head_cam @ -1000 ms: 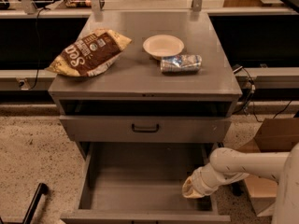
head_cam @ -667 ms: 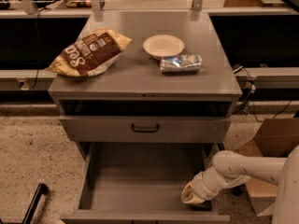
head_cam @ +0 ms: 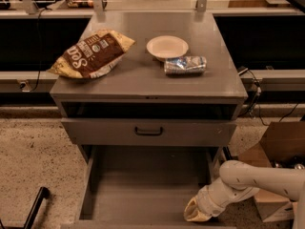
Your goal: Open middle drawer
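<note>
Camera view looks down on the gripper (head_cam: 196,212), a pale tan tip at the end of the white arm (head_cam: 252,180) that reaches in from the lower right. It sits low at the front right corner of the middle drawer (head_cam: 143,190) and seems to touch the drawer's front edge, though the bottom of the frame cuts that spot off. Whether the gripper is open or closed cannot be told from this angle.

The middle drawer stands drawn far out toward the camera, its grey floor bare and its side walls running back under the cabinet. Directly above it the upper drawer (head_cam: 95,132) shows a flat grey front with a dark bar handle (head_cam: 148,131) at its centre, and a dark gap lies between that front and the cabinet top (head_cam: 143,82).

On the cabinet top, at the left, lies a brown chip bag (head_cam: 90,54) with large pale lettering that reads "Sun"; the smaller print is unreadable. A white bowl (head_cam: 167,46) stands near the middle, and just in front of it, to the right, lies a silvery-blue drink can whose label cannot be made out.

An open cardboard box (head_cam: 281,144) stands on the speckled floor (head_cam: 33,161) to the right of the cabinet, behind the arm. A black bar (head_cam: 35,206) slants across the lower left corner.
</note>
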Available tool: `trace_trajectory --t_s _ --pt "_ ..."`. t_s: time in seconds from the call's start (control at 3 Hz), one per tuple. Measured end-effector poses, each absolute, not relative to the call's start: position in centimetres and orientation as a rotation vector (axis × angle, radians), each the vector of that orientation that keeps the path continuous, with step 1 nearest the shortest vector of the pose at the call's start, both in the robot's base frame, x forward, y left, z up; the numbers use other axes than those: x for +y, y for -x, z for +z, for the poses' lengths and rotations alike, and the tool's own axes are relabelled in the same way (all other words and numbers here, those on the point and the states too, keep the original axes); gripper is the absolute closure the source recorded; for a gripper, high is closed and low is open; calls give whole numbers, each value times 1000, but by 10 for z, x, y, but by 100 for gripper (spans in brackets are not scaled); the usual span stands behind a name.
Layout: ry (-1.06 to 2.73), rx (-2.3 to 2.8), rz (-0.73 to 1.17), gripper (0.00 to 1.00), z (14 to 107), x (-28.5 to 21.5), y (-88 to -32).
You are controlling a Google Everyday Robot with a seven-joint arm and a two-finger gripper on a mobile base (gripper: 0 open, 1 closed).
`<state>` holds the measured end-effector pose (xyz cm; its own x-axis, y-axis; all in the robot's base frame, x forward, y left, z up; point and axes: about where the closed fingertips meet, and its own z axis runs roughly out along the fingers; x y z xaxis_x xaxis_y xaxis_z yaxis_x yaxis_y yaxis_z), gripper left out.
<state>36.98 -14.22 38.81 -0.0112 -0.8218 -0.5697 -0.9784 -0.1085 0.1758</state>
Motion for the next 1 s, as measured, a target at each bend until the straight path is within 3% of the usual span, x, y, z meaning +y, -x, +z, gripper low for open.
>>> trace_trajectory --t_s 0.67,1.0 --pt "2003 1841 744 100 410 -144 -367" --pt "1974 1709 567 100 461 -147 -376"
